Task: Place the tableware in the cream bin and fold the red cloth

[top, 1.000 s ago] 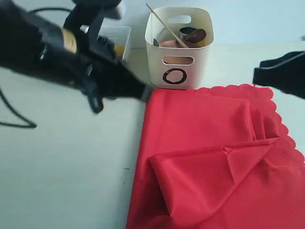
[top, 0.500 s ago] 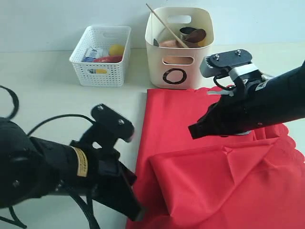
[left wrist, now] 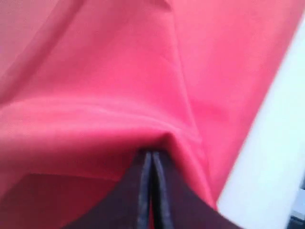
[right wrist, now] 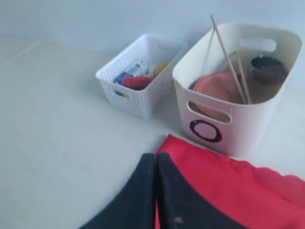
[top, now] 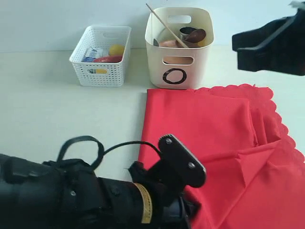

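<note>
Chopsticks (right wrist: 228, 59) lean in cream bin (right wrist: 248, 129), upper ends tilted toward lattice basket (right wrist: 138, 95)

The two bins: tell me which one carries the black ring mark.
The tall cream bin, smooth-walled, with a chopstick sticking out; the lower white lattice basket beside it has no mark.

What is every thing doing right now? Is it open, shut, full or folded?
cloth: lying flat, partly folded over, one fold pinched
left gripper: shut on the cloth
right gripper: shut, holding nothing
bin: upright, with plate and chopsticks inside
basket: upright, with food inside
</note>
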`<state>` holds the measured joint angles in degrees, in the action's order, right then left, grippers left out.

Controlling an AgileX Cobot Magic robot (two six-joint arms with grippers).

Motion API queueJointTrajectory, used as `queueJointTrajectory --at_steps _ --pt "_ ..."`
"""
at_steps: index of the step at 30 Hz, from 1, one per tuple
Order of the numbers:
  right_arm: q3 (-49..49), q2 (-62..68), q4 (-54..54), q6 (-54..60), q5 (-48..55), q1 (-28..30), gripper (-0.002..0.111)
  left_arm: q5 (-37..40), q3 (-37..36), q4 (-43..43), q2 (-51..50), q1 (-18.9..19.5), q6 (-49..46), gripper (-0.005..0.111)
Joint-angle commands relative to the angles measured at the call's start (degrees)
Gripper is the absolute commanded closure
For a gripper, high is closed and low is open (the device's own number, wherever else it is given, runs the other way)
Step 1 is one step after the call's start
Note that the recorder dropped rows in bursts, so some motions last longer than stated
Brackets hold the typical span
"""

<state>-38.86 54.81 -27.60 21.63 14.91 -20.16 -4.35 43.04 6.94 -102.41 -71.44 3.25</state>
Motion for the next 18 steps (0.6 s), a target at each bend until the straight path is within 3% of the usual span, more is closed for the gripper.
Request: queueJointTrajectory --at_steps 1,4,7,12,18 --pt "-0.40 -4.45 1.80 -0.41 0.37 -0.02 0.108 -0.98 3.45 -2.46 0.51 -8.24 -2.28 0.104" --pt "-0.40 -4.77 4.67 -2.67 0.37 -0.02 0.108 -0.98 4.61 -3.11 2.23 -13.12 -5.23 0.104" --pt "-0.40 -4.13 8.19 -6.00 0.50 -0.02 0.108 -0.24 4.60 -3.11 4.20 -14.03 -6.00 0.104" --pt "-0.40 0.90 12.92 -10.08 2.56 -0.02 0.108 6.49 3.91 -2.89 8.41 -9.48 -4.97 0.104" --pt "-0.40 14.58 18.78 -17.28 5.75 -0.02 0.108 6.50 -2.67 -2.89 18.52 -4.27 -4.56 0.104"
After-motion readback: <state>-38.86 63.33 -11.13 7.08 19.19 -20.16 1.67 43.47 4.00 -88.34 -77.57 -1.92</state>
